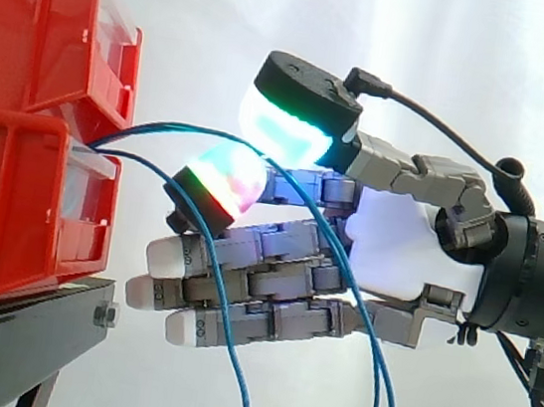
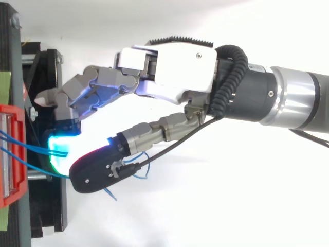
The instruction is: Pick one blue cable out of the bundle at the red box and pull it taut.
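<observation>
- Thumb pad (image 1: pixel 287 125) and one glowing fingertip (image 1: pixel 227 180) of my hand (image 1: pixel 397 245) are pressed together on a blue cable (image 1: pixel 162 127), pinching it near the lower red bin (image 1: pixel 9 219).
- My other fingers (image 1: pixel 210 296) lie straight underneath, pointing at that bin.
- The blue cable arcs out of the bin front, runs through my pinch, then hangs down in a loose curve.
- A second blue cable (image 1: pixel 225 328) leaves the same bin and droops across my straight fingers, unheld.
- Both bins sit on a black stand (image 1: pixel 13 340).
</observation>
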Available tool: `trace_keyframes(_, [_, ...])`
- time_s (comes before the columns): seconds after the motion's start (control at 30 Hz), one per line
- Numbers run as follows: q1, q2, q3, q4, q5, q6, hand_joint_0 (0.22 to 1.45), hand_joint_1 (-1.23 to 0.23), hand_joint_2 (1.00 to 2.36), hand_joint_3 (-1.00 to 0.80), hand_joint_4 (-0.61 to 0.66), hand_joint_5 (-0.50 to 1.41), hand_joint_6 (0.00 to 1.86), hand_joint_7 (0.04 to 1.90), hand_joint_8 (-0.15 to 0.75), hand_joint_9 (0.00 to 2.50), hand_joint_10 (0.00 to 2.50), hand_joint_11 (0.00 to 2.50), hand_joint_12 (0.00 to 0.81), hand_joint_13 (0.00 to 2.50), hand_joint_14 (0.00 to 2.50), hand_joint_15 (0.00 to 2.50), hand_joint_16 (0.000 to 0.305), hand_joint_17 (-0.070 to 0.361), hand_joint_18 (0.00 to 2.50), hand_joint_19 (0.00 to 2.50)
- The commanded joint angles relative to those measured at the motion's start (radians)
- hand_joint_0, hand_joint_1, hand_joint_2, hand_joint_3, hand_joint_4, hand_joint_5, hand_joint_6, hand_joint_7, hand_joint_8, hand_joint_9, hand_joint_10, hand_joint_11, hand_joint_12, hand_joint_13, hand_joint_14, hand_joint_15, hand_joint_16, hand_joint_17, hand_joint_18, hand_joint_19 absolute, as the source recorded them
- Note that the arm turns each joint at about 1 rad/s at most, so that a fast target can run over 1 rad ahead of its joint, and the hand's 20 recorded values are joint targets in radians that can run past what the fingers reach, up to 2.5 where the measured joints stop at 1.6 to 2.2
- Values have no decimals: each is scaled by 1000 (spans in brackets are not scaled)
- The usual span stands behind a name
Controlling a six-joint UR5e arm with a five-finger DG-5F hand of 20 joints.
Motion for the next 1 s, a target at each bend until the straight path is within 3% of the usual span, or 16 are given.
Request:
trace_keyframes(0.0, [0, 0, 0, 0, 0, 0, 658, -836, 1016, -164, 31, -170, 934, 975, 353, 659, 7, 407, 373, 319, 3, 96, 52, 118, 376, 76])
trace_keyframes(0.2, [2, 0, -1, 0, 0, 0, 726, -892, 1013, -263, -52, -186, 943, 958, 332, 642, 8, 400, 367, 314, 2, 75, 52, 118, 385, 58])
trace_keyframes(0.47, [2, 0, 0, -3, 0, 0, 739, -949, 1011, -331, 79, -210, 929, 895, 310, 564, 9, 379, 369, 295, 2, 76, 53, 119, 385, 21])
trace_keyframes(0.97, [2, 0, 0, -3, 0, 0, 723, -1015, 1006, -428, 82, -237, 907, 846, 285, 420, 6, 333, 371, 224, 0, 52, 54, 121, 344, 0])
